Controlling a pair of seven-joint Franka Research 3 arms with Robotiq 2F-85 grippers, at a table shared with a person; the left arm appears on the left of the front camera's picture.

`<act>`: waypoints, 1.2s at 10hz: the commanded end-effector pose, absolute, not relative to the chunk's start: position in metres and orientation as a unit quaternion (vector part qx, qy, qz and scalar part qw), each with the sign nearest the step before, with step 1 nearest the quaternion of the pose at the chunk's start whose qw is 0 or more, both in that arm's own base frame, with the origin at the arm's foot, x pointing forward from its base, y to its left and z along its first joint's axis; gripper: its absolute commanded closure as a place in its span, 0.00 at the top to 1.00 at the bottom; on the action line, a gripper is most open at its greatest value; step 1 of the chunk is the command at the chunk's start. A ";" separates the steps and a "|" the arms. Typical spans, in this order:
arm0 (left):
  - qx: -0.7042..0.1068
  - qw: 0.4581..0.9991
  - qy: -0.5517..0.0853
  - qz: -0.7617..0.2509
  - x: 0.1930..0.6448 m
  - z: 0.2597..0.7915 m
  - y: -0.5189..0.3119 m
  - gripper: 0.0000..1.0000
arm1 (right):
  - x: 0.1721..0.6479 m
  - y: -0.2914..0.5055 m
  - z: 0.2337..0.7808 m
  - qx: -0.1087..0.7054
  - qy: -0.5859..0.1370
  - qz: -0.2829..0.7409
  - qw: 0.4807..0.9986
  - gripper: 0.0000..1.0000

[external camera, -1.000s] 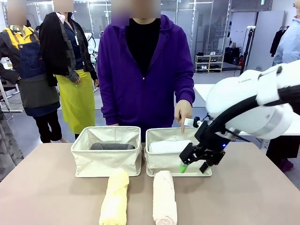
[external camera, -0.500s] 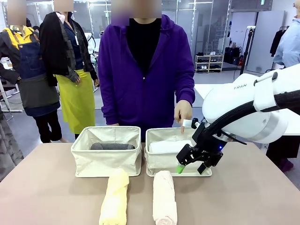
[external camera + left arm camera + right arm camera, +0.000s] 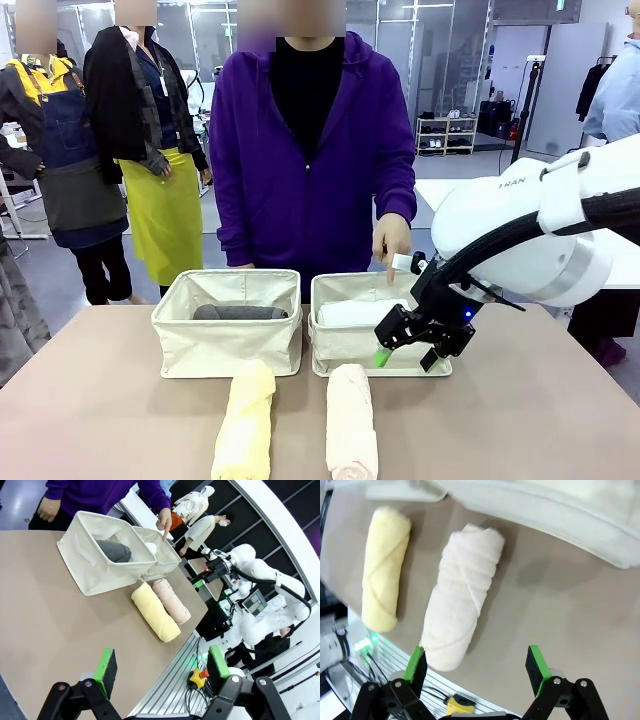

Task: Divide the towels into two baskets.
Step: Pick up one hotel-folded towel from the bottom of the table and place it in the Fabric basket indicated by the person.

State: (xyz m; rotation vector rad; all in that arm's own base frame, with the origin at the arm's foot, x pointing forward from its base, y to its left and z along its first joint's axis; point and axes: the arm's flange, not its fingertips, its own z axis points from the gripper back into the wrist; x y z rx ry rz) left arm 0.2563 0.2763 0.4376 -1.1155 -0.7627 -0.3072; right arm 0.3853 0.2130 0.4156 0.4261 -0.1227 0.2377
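In the front view, the right jaws hang apart and empty, well above the surface [image 3: 520,420], just in front of the near wall of the right basket [image 3: 335,352]. The peach towel [image 3: 350,425] lies just to their left and a little nearer to us. Its long axis runs near to far, and its far end is close to that basket. The yellow towel [image 3: 245,425] lies parallel to it further left, in front of the left basket [image 3: 225,345], which holds the grey towel [image 3: 240,312]. The white towel [image 3: 350,312] is in the right basket, and the person's hand [image 3: 390,240] points down over its far rim.

In the left wrist view, the left jaws stand apart with nothing between them, well away from the yellow towel [image 3: 155,612] and the peach towel [image 3: 172,602]. We judge the right arm the nearer one.

In the right wrist view, the peach towel [image 3: 462,600] sits left of the gap, not between the pads. We think the jaws must shift that way and straddle its width. The basket wall [image 3: 570,510] crowds the far end, and the yellow towel [image 3: 385,570] lies close beside it.
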 end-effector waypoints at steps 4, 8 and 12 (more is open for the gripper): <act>-0.517 0.766 -0.355 -0.139 0.253 0.442 0.277 0.92 | 0.388 0.271 0.383 0.173 -0.019 0.028 0.984 1.00; -0.517 0.766 -0.355 -0.139 0.253 0.442 0.277 0.92 | 0.391 0.306 0.352 0.137 -0.011 0.035 0.990 1.00; -0.517 0.766 -0.355 -0.139 0.253 0.442 0.277 0.92 | 0.394 0.333 0.322 0.118 0.024 0.039 0.992 1.00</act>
